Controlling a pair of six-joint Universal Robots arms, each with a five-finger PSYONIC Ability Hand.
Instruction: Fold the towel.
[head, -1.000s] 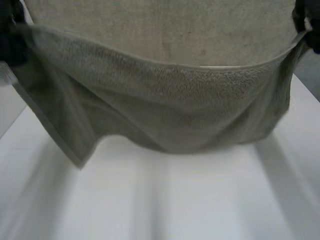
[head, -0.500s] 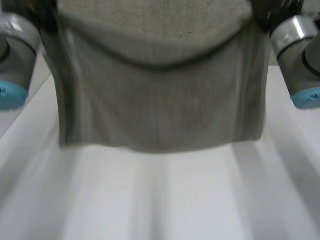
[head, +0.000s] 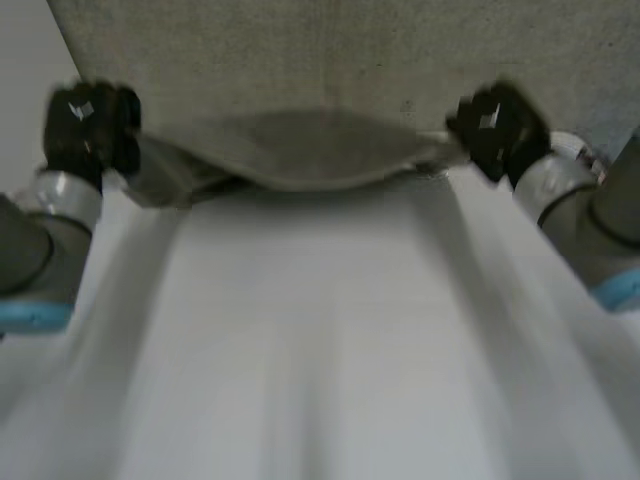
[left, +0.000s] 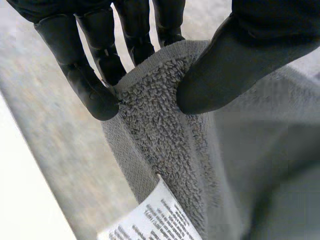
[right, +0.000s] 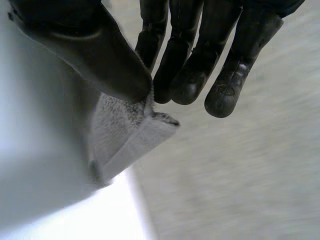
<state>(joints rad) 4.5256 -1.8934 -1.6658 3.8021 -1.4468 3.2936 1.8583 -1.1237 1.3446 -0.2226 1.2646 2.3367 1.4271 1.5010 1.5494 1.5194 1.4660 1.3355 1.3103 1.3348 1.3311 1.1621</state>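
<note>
Grey towel (head: 330, 60) billows in the air over the far part of the white desk (head: 320, 350), its edge held up and sagging between both hands. The left hand (head: 85, 125) pinches one near corner between thumb and fingers, beside a white label (left: 150, 220). The right hand (head: 495, 125) pinches the other corner likewise.

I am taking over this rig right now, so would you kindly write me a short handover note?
Left robot hand: shut, thumb and fingers pinching one end of a towel edge, near the white label.
Right robot hand: shut, pinching the corner at the other end of that edge.
Towel: the rest billows in the air at the far side of the white table; the held edge sags between the hands.
Done: towel lifted by two corners.
Left: probably lay it down, line up the edges, let go.
</note>
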